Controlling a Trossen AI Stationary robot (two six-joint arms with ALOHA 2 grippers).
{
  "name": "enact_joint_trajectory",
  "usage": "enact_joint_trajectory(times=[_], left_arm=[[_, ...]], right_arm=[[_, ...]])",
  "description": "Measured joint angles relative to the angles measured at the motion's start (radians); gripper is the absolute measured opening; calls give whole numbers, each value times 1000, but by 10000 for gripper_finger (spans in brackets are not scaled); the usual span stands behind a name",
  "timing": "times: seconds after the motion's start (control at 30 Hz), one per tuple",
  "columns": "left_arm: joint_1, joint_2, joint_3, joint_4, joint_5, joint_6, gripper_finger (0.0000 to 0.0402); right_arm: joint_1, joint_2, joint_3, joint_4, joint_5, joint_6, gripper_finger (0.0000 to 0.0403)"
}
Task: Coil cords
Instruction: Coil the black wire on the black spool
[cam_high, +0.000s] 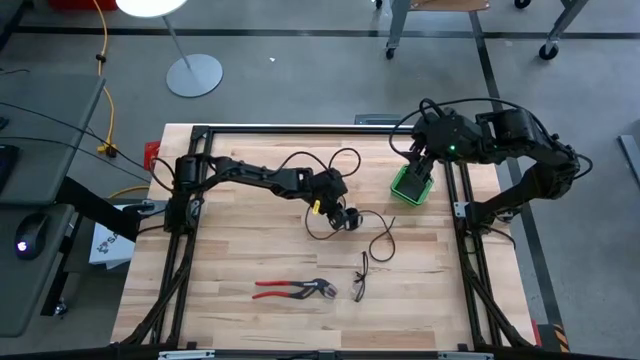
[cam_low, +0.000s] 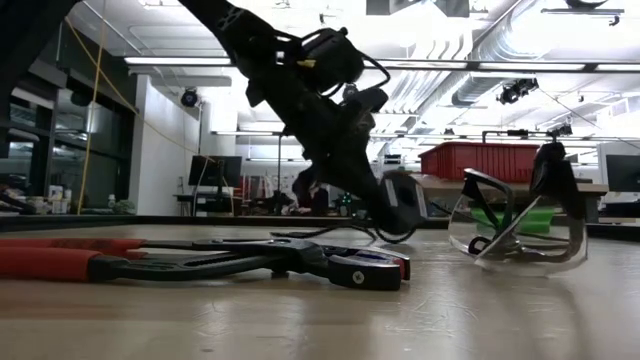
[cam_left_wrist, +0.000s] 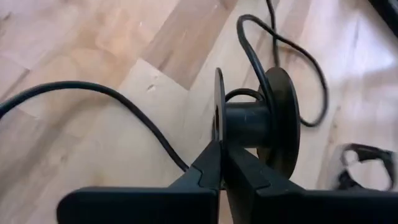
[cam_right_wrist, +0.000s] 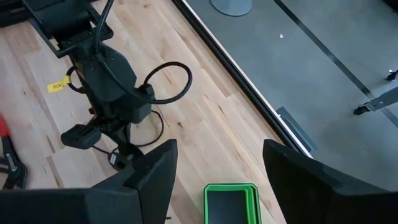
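Cord (cam_high: 380, 238), thin and black, lies loose at centre of high view, running to a small spool (cam_left_wrist: 255, 121). Left gripper (cam_left_wrist: 222, 163) is closed on 1 flange. Grip looks narrow, so spool may twist out. Right gripper (cam_right_wrist: 214, 165) waits open, upper right.

grey floor (cam_high: 300, 70), lamp base (cam_high: 194, 75), red bin (cam_low: 480, 160)
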Motion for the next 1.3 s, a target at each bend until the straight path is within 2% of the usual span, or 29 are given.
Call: enact_joint_trajectory(times=[0.2, 0.4, 0.57, 0.67, 0.77, 0.83, 1.03, 1.13, 1.3], left_arm=[[57, -162, -1, -90, 43, 74, 2], [103, -421, -1, -222, -85, 311, 1], [133, -595, -1, -222, -77, 340, 1], [113, -674, 4, -306, -207, 469, 1], [80, -699, 36, -421, -390, 603, 1], [61, -699, 63, -451, -448, 654, 1], [7, -701, 141, -417, -511, 781, 0], [-16, -700, 179, -429, -538, 851, 0], [-29, -700, 210, -437, -539, 866, 0]], right_arm=[[0, 0, 0, 8, -19, 0, 231], [-1, 7, -1, 82, -86, -62, 231], [-4, 42, -1, 234, -129, -159, 231], [-15, 78, -1, 317, -209, -192, 231], [-21, 125, -1, 372, -240, -231, 231], [-23, 158, -1, 412, -242, -264, 231], [-29, 265, -1, 497, -225, -360, 231], [-36, 296, -1, 517, -136, -368, 231], [-41, 315, 0, 580, -107, -419, 209]])
